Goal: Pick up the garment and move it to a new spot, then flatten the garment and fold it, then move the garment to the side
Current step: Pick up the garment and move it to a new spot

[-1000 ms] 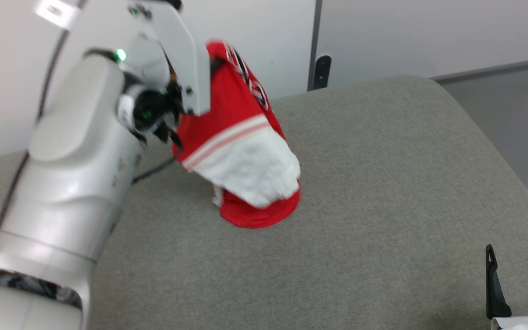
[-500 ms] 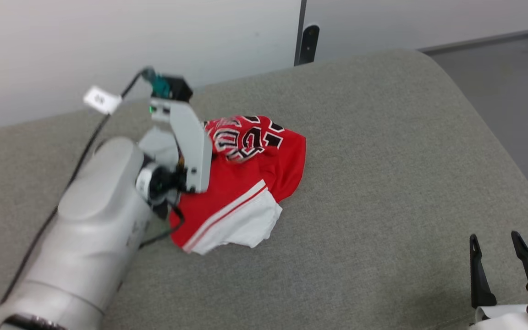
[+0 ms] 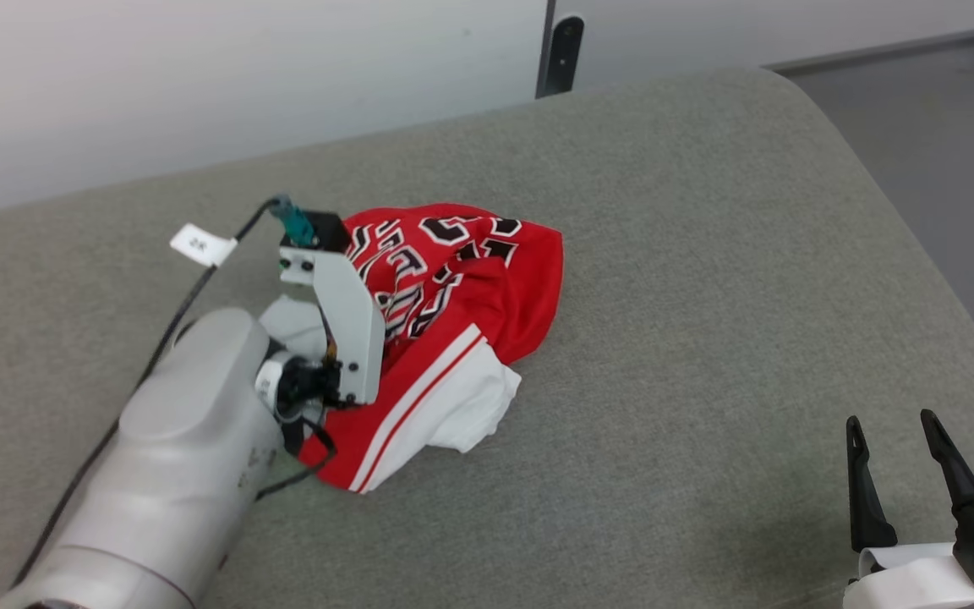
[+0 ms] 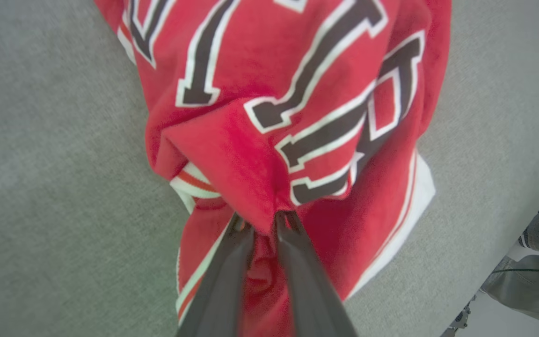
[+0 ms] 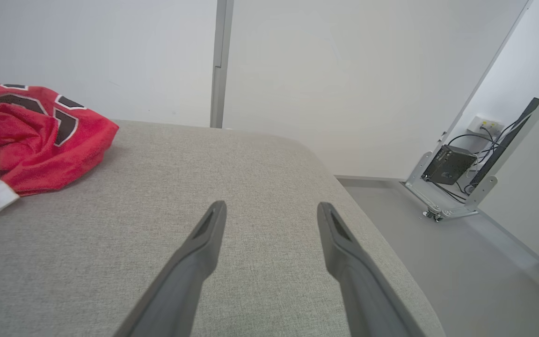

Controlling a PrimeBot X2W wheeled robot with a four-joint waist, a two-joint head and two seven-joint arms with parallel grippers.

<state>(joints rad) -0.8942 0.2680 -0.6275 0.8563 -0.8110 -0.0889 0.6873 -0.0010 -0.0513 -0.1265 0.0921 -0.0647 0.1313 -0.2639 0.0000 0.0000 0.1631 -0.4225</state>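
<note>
Left wrist view: I see my left fingers (image 4: 222, 285) pinching the crumpled garment (image 4: 297, 89) on the grey surface (image 4: 54, 187), right fingers (image 5: 194, 262) spread wide.

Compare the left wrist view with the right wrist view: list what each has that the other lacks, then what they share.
Left wrist view: the left gripper, its two dark fingers pinched shut on a fold of the red jersey T-shirt, with the black-and-white lettering seen close up.
Right wrist view: the right gripper, open and empty, a white wall and a black box with cables.
Both: the red jersey T-shirt lying crumpled on the grey fabric surface.
</note>
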